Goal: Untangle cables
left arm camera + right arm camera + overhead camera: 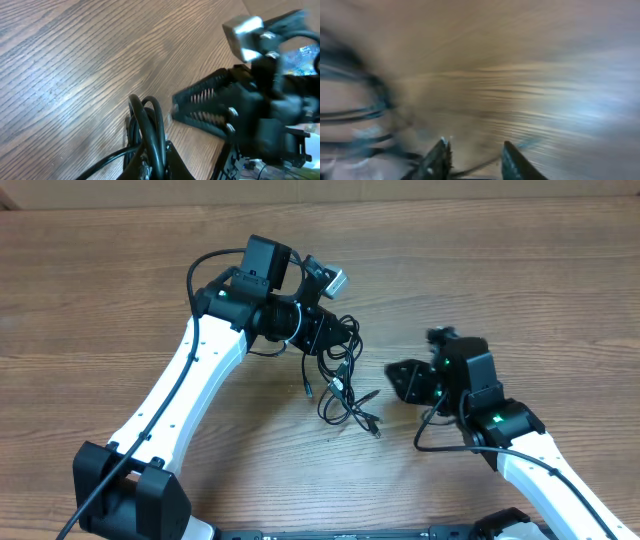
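The cables [345,395] are a loose bunch of thin black cords with small plug ends, hanging above the table. My left gripper [338,342] is at the top of the bunch, shut on the cables. In the left wrist view the black loops [148,120] rise out of the closed left gripper [160,161]. My right gripper [398,380] stands just right of the bunch, open. The right wrist view is blurred: the right gripper [475,150] has its jaws apart, a thin cord runs low across the gap, and the cables [370,110] smear to the left. The right gripper [192,107] also shows in the left wrist view.
A wooden table [520,270] fills every view. The left arm's white link [190,380] runs from the front left corner to the bunch. The right arm [520,445] comes in from the front right. The left wrist camera housing [330,278] juts out behind the bunch.
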Motion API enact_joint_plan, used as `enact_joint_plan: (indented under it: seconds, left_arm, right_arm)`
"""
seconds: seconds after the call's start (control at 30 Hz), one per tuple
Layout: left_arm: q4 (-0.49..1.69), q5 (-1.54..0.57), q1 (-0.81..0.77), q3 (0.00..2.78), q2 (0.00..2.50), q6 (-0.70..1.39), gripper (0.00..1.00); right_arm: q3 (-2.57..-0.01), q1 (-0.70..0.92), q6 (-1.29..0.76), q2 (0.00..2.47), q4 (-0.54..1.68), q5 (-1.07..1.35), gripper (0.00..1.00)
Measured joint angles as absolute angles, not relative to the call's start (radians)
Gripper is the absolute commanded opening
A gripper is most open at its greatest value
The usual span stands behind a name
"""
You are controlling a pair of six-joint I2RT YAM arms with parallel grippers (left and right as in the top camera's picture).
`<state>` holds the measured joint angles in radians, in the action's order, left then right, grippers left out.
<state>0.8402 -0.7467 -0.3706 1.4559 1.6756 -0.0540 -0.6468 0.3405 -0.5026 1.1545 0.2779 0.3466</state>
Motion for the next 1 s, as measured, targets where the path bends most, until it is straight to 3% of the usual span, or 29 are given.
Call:
enact_joint_plan:
  seconds: [0.1, 0.23, 0.43, 0.77, 1.0]
  left_arm:
    - [0.840, -0.751, -0.371, 1.456, 1.676, -0.054, 0.04]
    - [0.839, -0.801, -0.371, 1.456, 1.676, -0.052, 0.04]
    - [0.839, -0.859, -0.374, 1.456, 1.676, -0.051, 0.04]
    - [0.838, -0.881, -0.410, 1.456, 1.676, -0.051, 0.04]
    - [0.838, -0.882, -0.413, 1.456, 1.676, -0.051, 0.04]
  right_arm:
    - [-0.647, 0.341, -0.440, 1.155, 0.204, 0.495, 0.25]
    - [-0.647, 0.341, -0.398, 1.155, 0.194, 0.600, 0.21]
    - [-0.647, 0.341, -0.385, 1.155, 0.196, 0.632, 0.20]
    - [-0.647, 0.341, -0.377, 1.155, 0.189, 0.643, 0.04]
    - [-0.647, 0.341, -0.373, 1.155, 0.187, 0.643, 0.04]
